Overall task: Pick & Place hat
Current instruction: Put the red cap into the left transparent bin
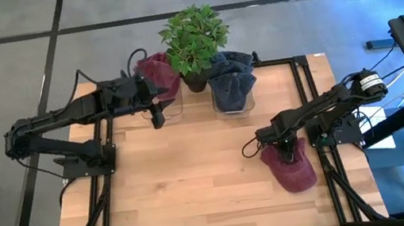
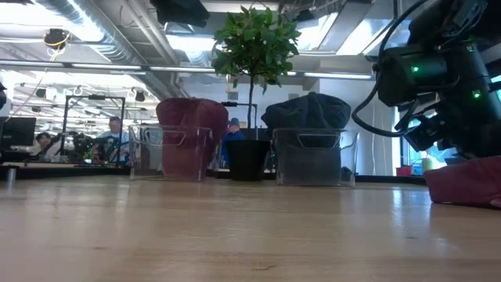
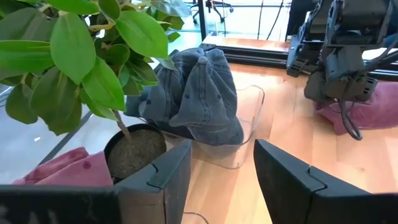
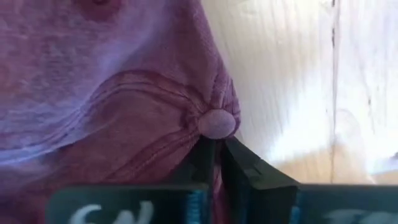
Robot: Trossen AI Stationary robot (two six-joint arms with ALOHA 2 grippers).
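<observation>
Two of my right gripper's [image 4: 216,163] fingers pinch the maroon hat [image 1: 291,166] lying on the table [image 1: 180,180] at about four o'clock. My left gripper [image 3: 216,180], fingers apart, hovers near eleven o'clock beside the potted plant [image 1: 192,38] and clear bins [image 1: 232,100].

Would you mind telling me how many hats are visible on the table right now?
At least 4: a maroon hat in the left clear bin, at least two blue denim hats in the right bin, and a maroon hat on the table, pinched by the right gripper.
</observation>
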